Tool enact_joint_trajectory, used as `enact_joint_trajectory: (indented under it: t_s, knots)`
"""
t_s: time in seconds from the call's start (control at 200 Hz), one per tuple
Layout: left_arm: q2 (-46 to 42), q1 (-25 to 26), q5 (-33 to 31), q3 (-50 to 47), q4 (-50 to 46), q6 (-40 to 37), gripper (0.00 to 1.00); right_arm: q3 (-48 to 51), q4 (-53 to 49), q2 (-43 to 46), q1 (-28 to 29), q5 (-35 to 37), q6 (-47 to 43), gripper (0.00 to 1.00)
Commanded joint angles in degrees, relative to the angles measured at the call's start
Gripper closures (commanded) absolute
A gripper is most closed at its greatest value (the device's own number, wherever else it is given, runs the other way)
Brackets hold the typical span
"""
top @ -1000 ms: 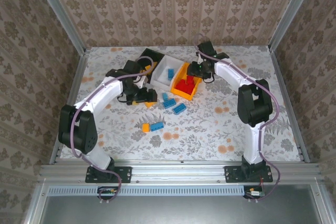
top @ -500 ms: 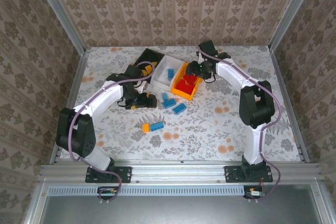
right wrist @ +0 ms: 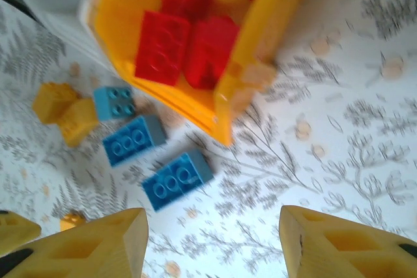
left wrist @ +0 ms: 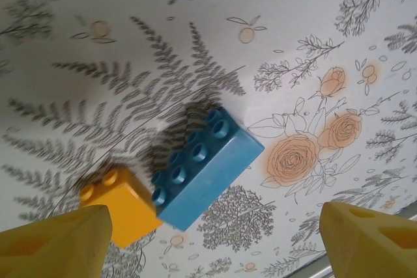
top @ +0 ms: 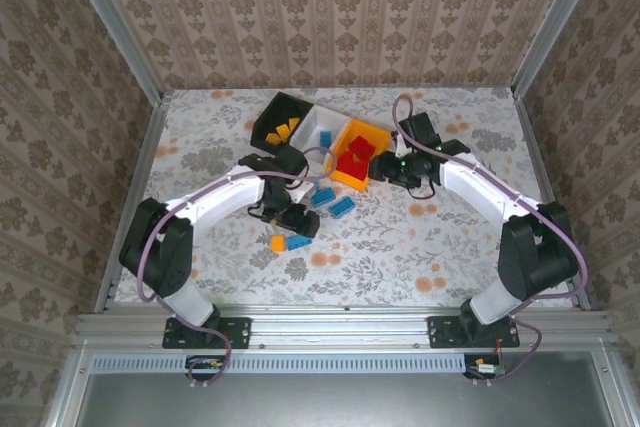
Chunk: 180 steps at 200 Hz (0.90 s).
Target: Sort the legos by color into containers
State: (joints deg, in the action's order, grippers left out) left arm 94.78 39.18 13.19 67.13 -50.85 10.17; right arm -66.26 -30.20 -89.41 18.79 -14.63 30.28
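The floral-printed tabletop (top: 400, 247) holds loose bricks. At left, the left gripper (left wrist: 210, 229) hangs with jaws spread wide. The long blue plastic brick (left wrist: 205, 170) lies just ahead between them, its long axis slanted across the closing line, and a small orange-yellow brick (left wrist: 120, 203) touches its left end. This arm is nearer. Rightward, the right gripper (right wrist: 212, 242), likewise spread, hovers beside the orange-yellow bin (right wrist: 195, 105) of red bricks (right wrist: 163, 47).
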Motion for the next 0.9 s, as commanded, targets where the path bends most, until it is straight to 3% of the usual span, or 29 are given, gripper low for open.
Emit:
enact_joint_trajectory:
  t_s: [0.0, 0.525, 0.895]
  knots:
    - [3.1, 1.4, -1.9, 1.5, -1.5, -5.6, 0.17, 2.4, 0.3, 3.7, 0.1, 0.7, 0.8, 0.43]
    - [10.2, 4.3, -4.4, 1.6, -0.5, -9.7, 0.27, 9.4, 0.2, 12.7, 0.0, 4.1, 3.4, 0.43]
    - [11.6, 4.0, -4.8, 1.8, 0.0, -10.1, 0.67, 10.2, 0.2, 14.0, -0.1, 4.6, 5.4, 0.43]
